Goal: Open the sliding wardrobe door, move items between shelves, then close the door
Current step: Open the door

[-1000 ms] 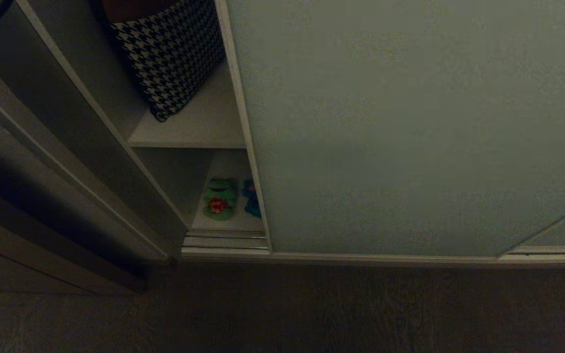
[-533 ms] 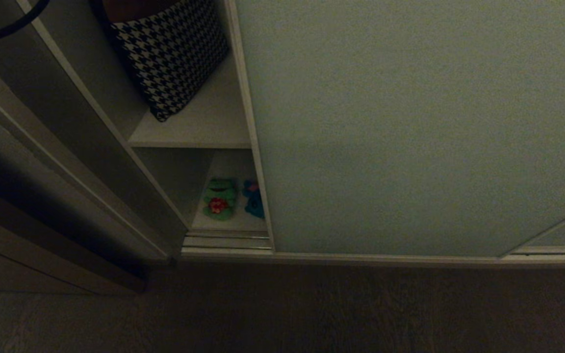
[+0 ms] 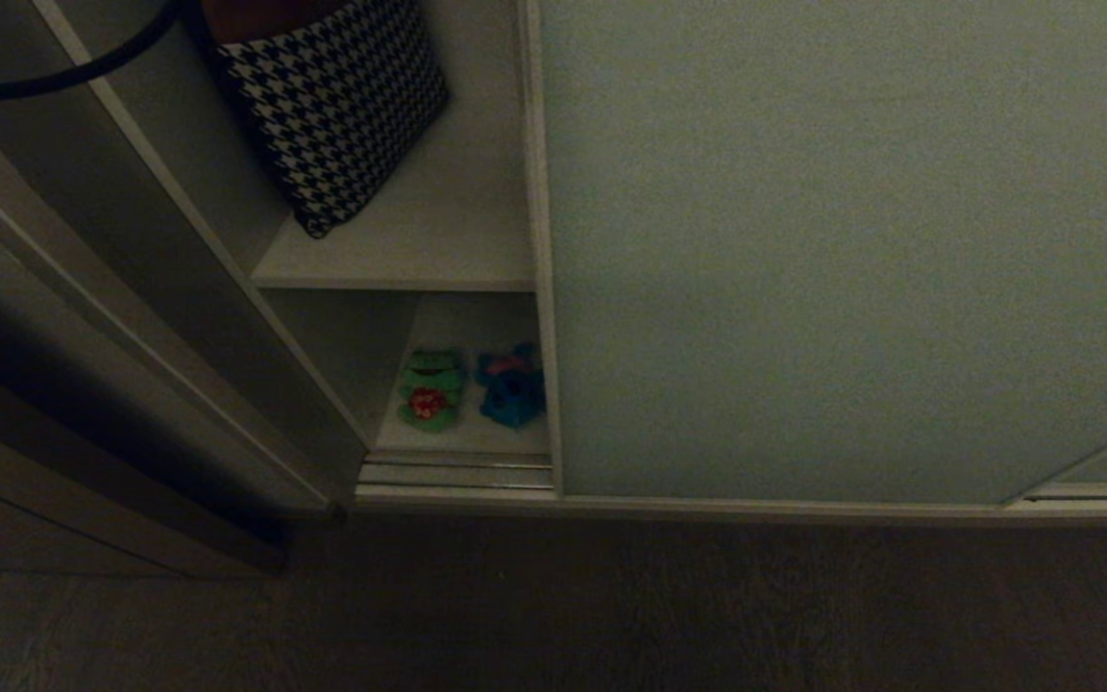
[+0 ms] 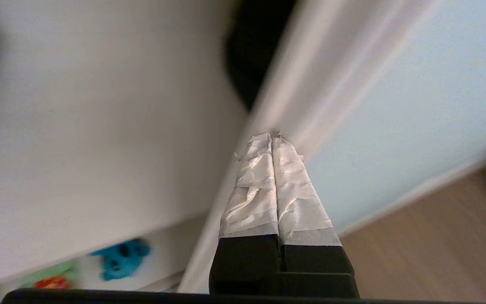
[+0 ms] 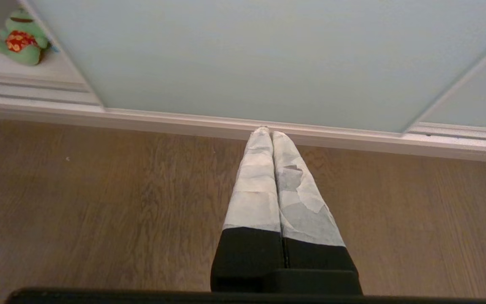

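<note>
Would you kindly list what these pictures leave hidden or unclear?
- Head view: the wardrobe behind the sliding wardrobe door is hidden; the houndstooth cloth is cut off by the top edge.
- Right wrist view: the door's edge hides the teal-blue toy.
- Left wrist view: blur smears both toys; whether the left gripper touches the door frame is unclear.

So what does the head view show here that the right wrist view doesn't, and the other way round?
Only the head view shows the houndstooth cloth on the upper shelf, the teal-blue toy beside the frog, and a black cable at top left. Only the right wrist view shows the right gripper, shut, pointing at the floor near the bottom track. Both show the sliding wardrobe door, partly open, and the green frog on the lower shelf.
</note>
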Robot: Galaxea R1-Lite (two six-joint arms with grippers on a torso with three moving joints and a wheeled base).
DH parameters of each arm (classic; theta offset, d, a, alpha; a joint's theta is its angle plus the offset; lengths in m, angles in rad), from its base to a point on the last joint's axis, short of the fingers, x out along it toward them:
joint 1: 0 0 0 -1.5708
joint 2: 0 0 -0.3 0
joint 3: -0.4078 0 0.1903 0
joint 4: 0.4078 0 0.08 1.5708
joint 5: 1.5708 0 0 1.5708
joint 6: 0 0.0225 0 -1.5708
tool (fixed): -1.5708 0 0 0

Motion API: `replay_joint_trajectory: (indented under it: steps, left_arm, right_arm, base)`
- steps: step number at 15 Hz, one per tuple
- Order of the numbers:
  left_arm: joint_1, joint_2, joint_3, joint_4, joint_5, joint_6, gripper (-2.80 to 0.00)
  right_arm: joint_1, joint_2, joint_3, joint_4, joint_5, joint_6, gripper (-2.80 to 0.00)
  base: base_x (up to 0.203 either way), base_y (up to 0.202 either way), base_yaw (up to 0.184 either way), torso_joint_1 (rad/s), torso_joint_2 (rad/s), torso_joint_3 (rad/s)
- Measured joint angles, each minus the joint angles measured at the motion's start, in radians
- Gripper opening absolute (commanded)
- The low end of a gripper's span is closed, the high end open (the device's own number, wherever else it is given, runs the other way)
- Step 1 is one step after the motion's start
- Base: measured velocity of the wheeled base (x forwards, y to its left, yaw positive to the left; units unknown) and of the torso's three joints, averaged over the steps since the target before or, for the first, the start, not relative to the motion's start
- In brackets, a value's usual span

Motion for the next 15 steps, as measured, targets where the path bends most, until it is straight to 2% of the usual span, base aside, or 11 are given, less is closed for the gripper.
replay_joint_trajectory:
  steps: [2,5,9,11,13,15]
  left_arm:
    - [-0.001,0.005,-0.002,-0.007,0.028,0.009,-2.80]
    - [0.069,-0.003,-0.003,-0.006,0.041,0.012,-2.80]
    - [0.253,-0.049,0.040,0.012,0.050,0.009,-2.80]
    - [0.373,-0.108,0.143,0.018,0.046,0.010,-2.80]
    - [0.494,-0.202,0.320,0.018,0.029,0.008,-2.80]
    - [0.574,-0.348,0.547,0.015,0.007,0.002,-2.80]
  right_arm:
    - [0.000,0.000,0.000,0.000,0.000,0.000,-2.80]
    - [-0.001,0.000,0.000,0.000,0.000,-0.001,-2.80]
    - [0.000,0.000,0.000,0.000,0.000,0.000,-2.80]
    - [0.000,0.000,0.000,0.000,0.000,0.000,-2.80]
    - [-0.001,0.000,0.000,0.000,-0.001,-0.001,-2.80]
    - [0.000,0.000,0.000,0.000,0.000,0.000,-2.80]
  base:
    - [0.000,0.000,0.000,0.000,0.00,0.000]
    - [0.000,0.000,0.000,0.000,0.00,0.000]
    - [0.000,0.000,0.000,0.000,0.00,0.000]
    - [0.000,0.000,0.000,0.000,0.00,0.000]
    - [0.000,0.000,0.000,0.000,0.00,0.000]
    - [0.000,0.000,0.000,0.000,0.00,0.000]
